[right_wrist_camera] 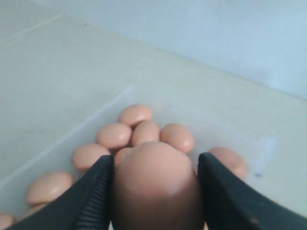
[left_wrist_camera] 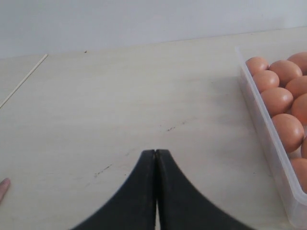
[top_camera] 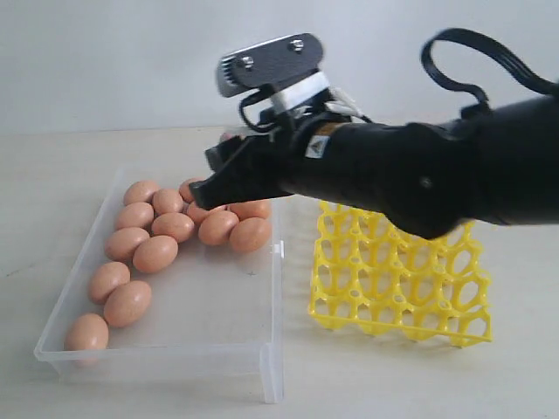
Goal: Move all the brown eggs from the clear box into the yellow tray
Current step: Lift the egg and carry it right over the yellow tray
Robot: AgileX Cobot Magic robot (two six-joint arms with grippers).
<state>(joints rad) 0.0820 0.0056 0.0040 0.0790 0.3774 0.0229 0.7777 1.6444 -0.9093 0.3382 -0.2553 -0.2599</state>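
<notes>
The right tool holds 1 brown egg between its 2 black fingers. The fingers press on both sides of this egg and stand wide apart around it. In the exterior view the right arm reaches in from the right side, across the far part of the yellow tray. Its tool is over the far right part of the clear box. The held egg is well free of the eggs under it.

The other brown eggs lie inside the clear box, on its bottom. More than 10 of them show. They make a loose row along the left wall, from the near corner to the far end. At the far end they make a tighter group, where many touch one another.

The clear box stands on the pale counter, to the left of the yellow tray, near it but apart. The tray also stands on the counter, with its cups facing up, and the arm hides its far cups.

The left tool has its 2 fingers pressed together, with nothing between them. It is over the counter, outside the long wall of the clear box and apart from it
</notes>
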